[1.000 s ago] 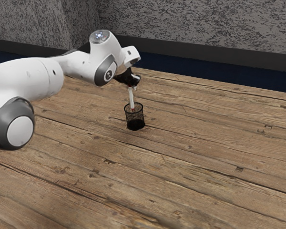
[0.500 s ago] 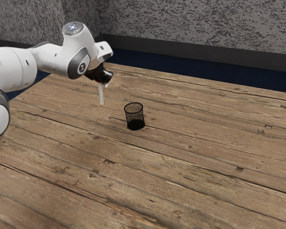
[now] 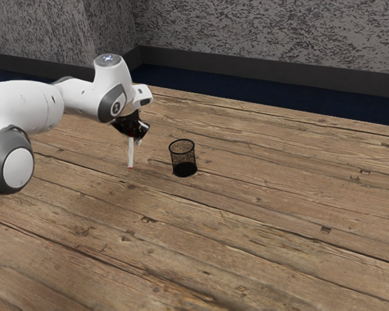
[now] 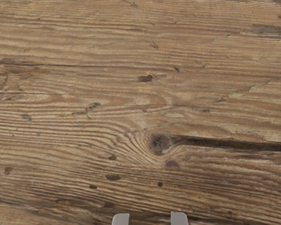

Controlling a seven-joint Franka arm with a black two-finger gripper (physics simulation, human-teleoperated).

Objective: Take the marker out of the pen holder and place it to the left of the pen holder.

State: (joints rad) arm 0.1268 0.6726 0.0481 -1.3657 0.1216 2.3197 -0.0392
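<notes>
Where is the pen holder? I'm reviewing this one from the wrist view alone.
Observer: The pen holder stands upright on the table, on the exterior view's right of the end effector.
Operator: And the marker?
Observer: The marker is outside the pen holder, below the end effector, roughly upright, with its reddish end down.
Operator: Is that end on the table?
Observer: I can't tell, but it is on the exterior view's left of the pen holder.
</notes>
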